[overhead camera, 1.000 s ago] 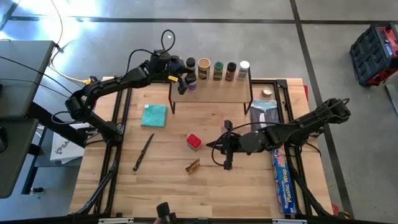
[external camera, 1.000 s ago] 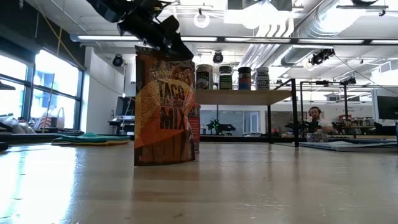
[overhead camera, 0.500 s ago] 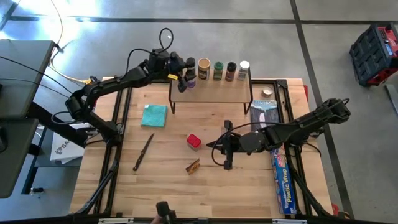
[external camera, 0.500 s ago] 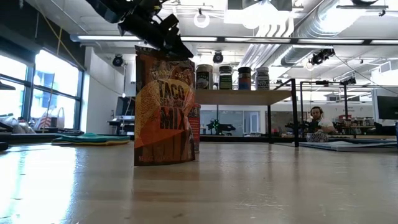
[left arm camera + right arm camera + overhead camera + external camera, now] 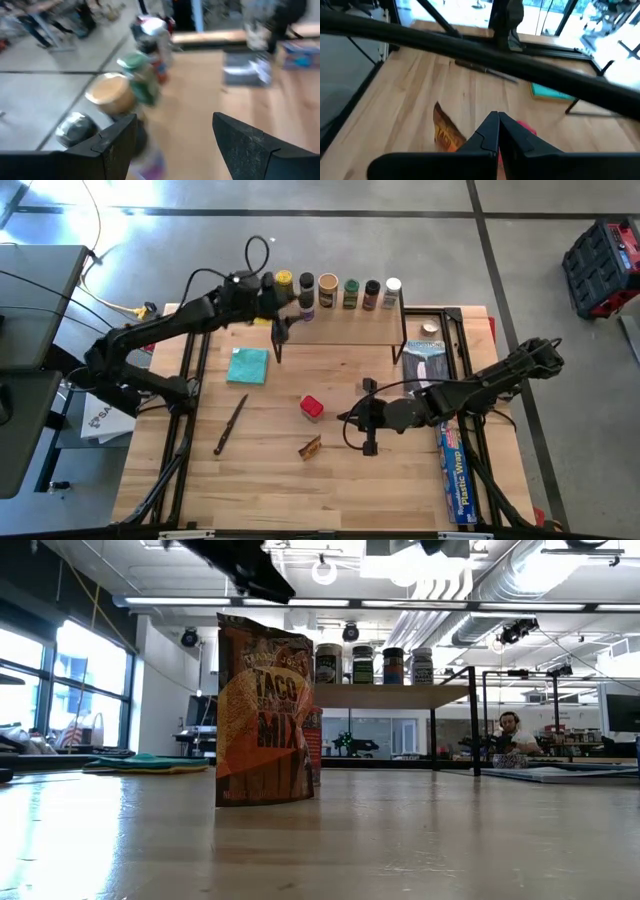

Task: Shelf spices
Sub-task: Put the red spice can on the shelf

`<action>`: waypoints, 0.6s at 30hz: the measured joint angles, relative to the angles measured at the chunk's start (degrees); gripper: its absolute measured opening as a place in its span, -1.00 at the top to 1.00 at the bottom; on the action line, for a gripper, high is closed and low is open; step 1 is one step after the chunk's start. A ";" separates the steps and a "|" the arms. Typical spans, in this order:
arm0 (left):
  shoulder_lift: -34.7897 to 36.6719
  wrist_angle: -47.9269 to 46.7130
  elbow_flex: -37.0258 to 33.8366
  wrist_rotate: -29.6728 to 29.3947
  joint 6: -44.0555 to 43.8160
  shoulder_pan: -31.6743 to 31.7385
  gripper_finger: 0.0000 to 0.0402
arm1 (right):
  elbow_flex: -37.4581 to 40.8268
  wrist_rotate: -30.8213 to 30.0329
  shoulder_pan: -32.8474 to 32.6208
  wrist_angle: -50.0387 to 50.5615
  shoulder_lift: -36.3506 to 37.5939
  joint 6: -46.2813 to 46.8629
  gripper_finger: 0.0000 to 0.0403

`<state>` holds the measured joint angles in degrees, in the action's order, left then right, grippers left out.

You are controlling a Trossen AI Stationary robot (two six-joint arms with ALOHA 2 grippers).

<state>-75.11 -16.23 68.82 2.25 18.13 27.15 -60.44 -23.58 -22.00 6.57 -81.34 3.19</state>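
Observation:
Seven small jars stand in a row on the light-wood shelf (image 5: 340, 322): yellow lid (image 5: 284, 280), two black (image 5: 306, 282), tan (image 5: 328, 283), green (image 5: 351, 285), dark (image 5: 372, 287), white (image 5: 393, 284). My left gripper (image 5: 279, 328) is open and empty just off the shelf's left end; its wrist view (image 5: 175, 135) looks along the row. The red box (image 5: 312, 407) and the brown-orange packet (image 5: 310, 447) stand on the table. My right gripper (image 5: 369, 443) is shut and empty, right of the packet (image 5: 445, 132).
A teal cloth (image 5: 247, 365) and a dark knife (image 5: 230, 423) lie on the table's left half. A blue plastic-wrap box (image 5: 453, 470) lies along the right edge, with a flat package (image 5: 425, 360) beyond it. In the low view the packet (image 5: 265, 710) stands before the shelf.
My left gripper has risen a little by the shelf's left end. The yellow-lid jar, hidden under the gripper before, now stands uncovered at the left end of the row.

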 joint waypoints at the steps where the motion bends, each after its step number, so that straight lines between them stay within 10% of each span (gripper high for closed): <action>1: 1.22 -2.33 -0.14 -0.81 -0.05 -1.53 -0.28 | 1.02 0.00 0.00 -0.20 0.02 0.33 1.00; 18: 15.97 1.46 -29.09 -17.00 -23.24 -34.50 -0.28 | 23.87 3.61 3.81 -33.06 -0.86 7.55 0.84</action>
<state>-59.14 -14.77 39.72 -14.75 -5.11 -7.35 -36.56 -19.97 -18.19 -26.50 -82.20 10.74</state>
